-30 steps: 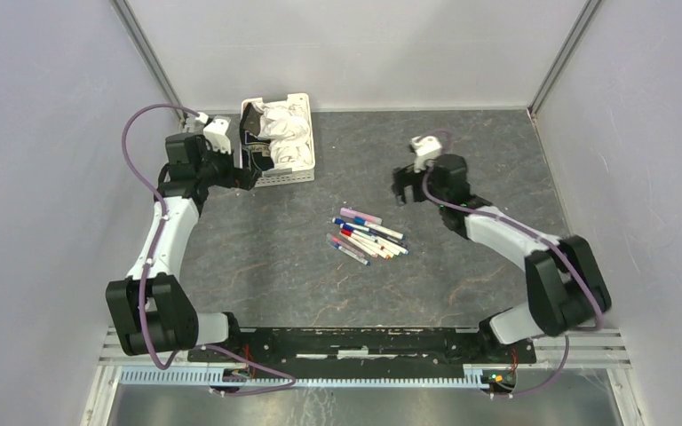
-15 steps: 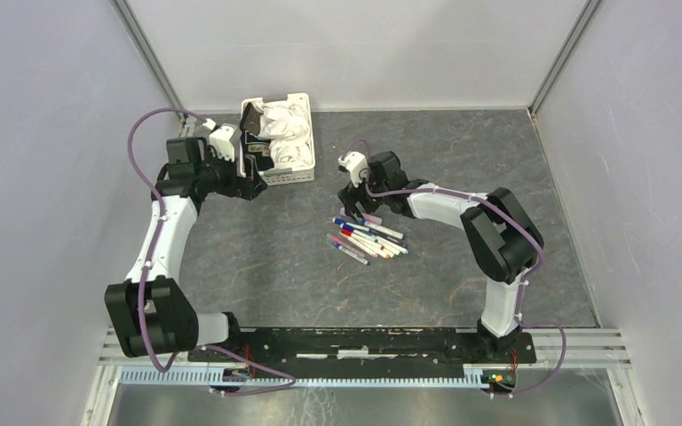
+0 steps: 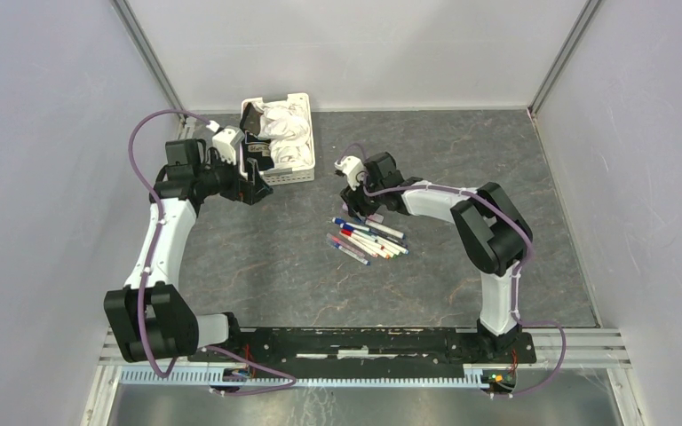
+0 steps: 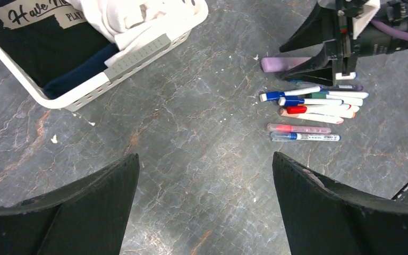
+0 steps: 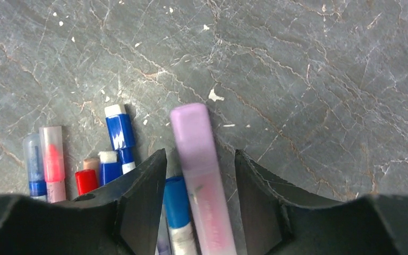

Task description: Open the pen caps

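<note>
Lilac cap [image 5: 190, 127] tops the pink pen [image 5: 207, 212] that the right gripper [image 5: 200, 155] straddles, jaws half-open with a slight gap each side, seemingly to steady the pen. The other caps [image 4: 292, 101] sit on pens at the table's [image 3: 275, 266] centre. The left gripper [image 4: 204, 159] gapes empty beside the basket [image 4: 85, 95].

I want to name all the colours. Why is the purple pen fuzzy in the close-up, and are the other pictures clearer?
Right wrist view: the purple cap, very near the lens, looks soft; the table behind is sharp. Left wrist view: pens crisp, colours easy to tell. Top view: even light, no glare, pens tiny.
</note>
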Motion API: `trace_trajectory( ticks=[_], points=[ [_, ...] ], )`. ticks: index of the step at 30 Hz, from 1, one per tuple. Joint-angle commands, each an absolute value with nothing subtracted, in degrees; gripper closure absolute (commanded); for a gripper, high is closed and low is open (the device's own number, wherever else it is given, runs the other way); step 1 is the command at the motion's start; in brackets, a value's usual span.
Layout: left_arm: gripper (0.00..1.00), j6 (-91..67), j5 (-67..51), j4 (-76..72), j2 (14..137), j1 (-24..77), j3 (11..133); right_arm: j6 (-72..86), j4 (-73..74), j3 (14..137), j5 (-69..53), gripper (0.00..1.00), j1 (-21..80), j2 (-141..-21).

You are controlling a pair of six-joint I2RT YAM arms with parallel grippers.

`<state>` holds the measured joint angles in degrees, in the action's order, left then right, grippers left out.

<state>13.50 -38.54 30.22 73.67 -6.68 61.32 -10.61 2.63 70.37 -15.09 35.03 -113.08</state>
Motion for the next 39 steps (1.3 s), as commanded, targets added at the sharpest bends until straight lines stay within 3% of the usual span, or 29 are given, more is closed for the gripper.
trace_trajectory(
  ticks=[1,6,11,13,16,18,20,25,30,36,39],
  points=[
    [0.00,16.15,-42.48,30.50,71.30,-6.77,61.65,-10.92,2.66,74.47,-16.23,0.45,34.84,-115.09],
    [0.00,16.49,-43.36,30.58,71.19,-6.76,61.18,-11.07,3.01,75.46,-15.95,0.49,34.93,-116.08],
    [0.00,16.75,-44.71,30.97,71.28,-6.61,61.24,-11.68,3.54,75.68,-14.32,0.65,34.82,-116.19],
    [0.00,17.22,-45.03,31.39,71.19,-6.61,61.33,-12.20,4.09,75.68,-13.10,0.66,34.71,-115.86],
    [0.00,18.15,-45.41,32.13,71.28,-6.45,61.35,-12.61,4.53,75.15,-11.43,0.65,34.18,-114.84],
    [0.00,18.77,-45.75,32.92,71.43,-6.37,61.56,-12.09,3.88,73.76,-11.39,0.51,33.00,-113.11],
    [0.00,19.28,-46.21,33.58,71.45,-6.33,61.76,-11.25,2.57,71.03,-11.76,0.45,32.13,-111.13],
    [0.00,19.36,-47.65,33.84,71.21,-6.02,61.94,-9.91,-1.62,63.33,-11.74,0.44,30.00,-106.37],
    [0.00,19.36,-48.85,34.03,70.68,-5.63,62.09,-9.67,-2.27,61.43,-12.22,0.49,29.68,-106.43],
    [0.00,20.81,-49.35,36.09,70.38,-5.16,62.75,-9.80,-1.18,64.39,-12.29,0.69,29.63,-108.03],
    [0.00,22.04,-50.12,36.96,70.15,-4.74,62.44,-9.24,-0.11,67.39,-13.86,0.74,29.64,-107.62]
  ],
)
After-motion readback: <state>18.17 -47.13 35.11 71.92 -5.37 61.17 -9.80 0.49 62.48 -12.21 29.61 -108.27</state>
